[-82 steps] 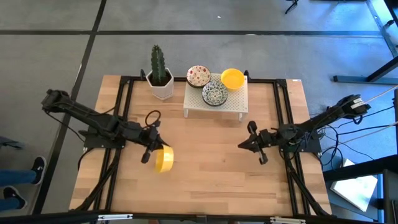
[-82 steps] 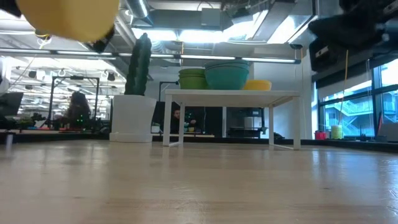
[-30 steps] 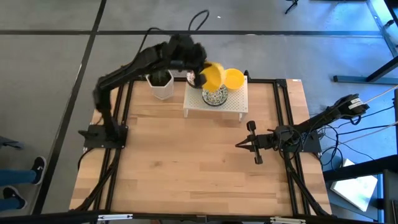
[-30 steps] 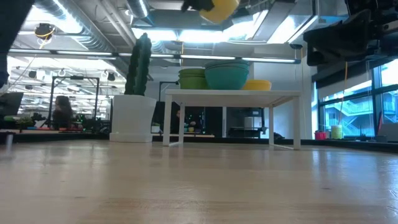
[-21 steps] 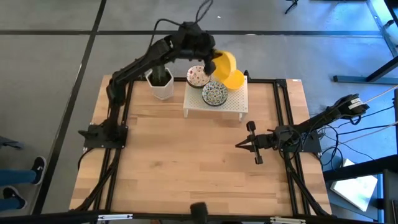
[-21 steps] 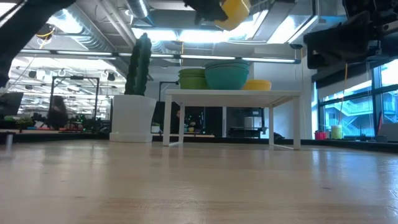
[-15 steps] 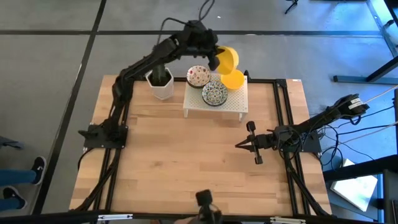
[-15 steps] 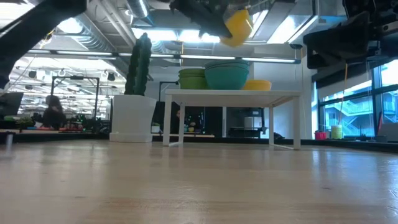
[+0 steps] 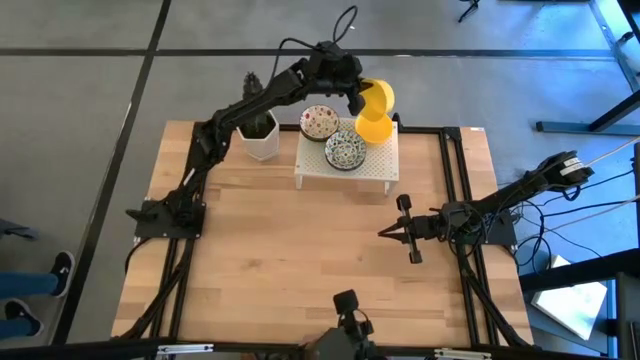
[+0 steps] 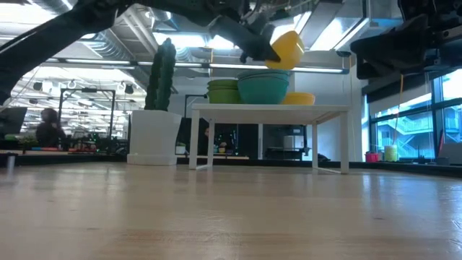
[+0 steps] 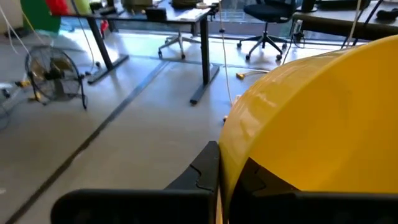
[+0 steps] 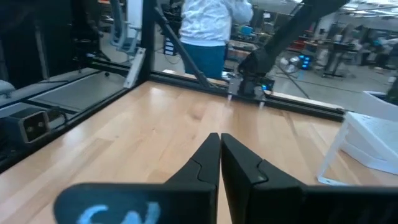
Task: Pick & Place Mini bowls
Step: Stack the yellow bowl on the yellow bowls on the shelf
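High view: the left arm stretches from its base at the tabletop's left edge to the far edge, where the left gripper [image 9: 358, 97] pinches a yellow mini bowl [image 9: 377, 97] by its rim, tilted on edge in the air. It hangs above a second yellow bowl [image 9: 374, 128] that lies on the far right corner of the white rack [image 9: 347, 168]. On the rack's far left corner sits a red-speckled bowl [image 9: 319, 122], and a blue-green patterned bowl [image 9: 345, 150] lies near the middle of the rack, just beside both. A cactus pot [image 9: 258, 135] stands just left of the rack at the table's far edge. The right gripper [image 9: 398, 229] hovers right of the tabletop's middle, fingers pressed together and holding nothing.

Low view: the held yellow bowl [image 10: 285, 50] hangs tilted above the rack [image 10: 267, 110], clear of the bowls on it. The cactus pot [image 10: 155, 137] stands left of the rack.

Left wrist view: the yellow bowl [image 11: 317, 124] fills the right part of the picture, its rim clamped between the dark fingers [image 11: 202, 171].

Right wrist view: the right gripper's fingers [image 12: 208, 163] meet over bare wooden tabletop [image 12: 155, 134]; a person [image 12: 208, 28] stands beyond the table.
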`<action>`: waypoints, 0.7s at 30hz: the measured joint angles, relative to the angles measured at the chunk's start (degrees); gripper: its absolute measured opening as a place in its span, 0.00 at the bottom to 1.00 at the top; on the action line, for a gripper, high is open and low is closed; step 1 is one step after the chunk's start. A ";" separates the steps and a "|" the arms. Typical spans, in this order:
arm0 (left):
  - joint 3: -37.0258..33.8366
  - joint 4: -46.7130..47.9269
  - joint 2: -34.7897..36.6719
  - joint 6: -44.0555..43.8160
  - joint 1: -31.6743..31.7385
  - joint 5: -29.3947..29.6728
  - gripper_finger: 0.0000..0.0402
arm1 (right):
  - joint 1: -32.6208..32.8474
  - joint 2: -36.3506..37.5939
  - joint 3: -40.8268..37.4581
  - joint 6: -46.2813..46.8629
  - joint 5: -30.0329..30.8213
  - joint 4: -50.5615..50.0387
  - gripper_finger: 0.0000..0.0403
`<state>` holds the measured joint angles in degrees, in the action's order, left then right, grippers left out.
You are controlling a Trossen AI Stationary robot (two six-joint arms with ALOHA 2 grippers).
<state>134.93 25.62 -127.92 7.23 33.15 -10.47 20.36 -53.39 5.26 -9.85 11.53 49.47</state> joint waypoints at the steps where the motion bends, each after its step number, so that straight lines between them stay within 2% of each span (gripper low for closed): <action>1: 0.02 -0.25 0.03 0.72 -0.14 -0.06 0.01 | 0.02 0.00 0.00 -0.07 1.00 -0.01 0.04; 7: 0.00 6.51 6.81 4.05 -2.23 -1.25 0.01 | 0.00 -0.01 0.00 0.20 8.43 -0.03 0.04; 11: 0.24 17.21 12.99 6.99 -5.48 3.28 0.01 | 0.00 -0.02 0.00 0.27 10.06 0.23 0.04; 16: 0.13 29.02 16.81 9.48 -12.71 18.59 0.01 | 0.00 -0.02 0.00 0.47 17.26 5.92 0.04; 21: -1.79 31.89 16.79 11.81 -21.53 35.71 0.01 | 0.00 -0.02 2.50 0.40 17.86 9.20 0.04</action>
<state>133.15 57.50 -111.13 19.04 11.61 25.24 20.36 -53.41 7.75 -9.45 29.39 58.67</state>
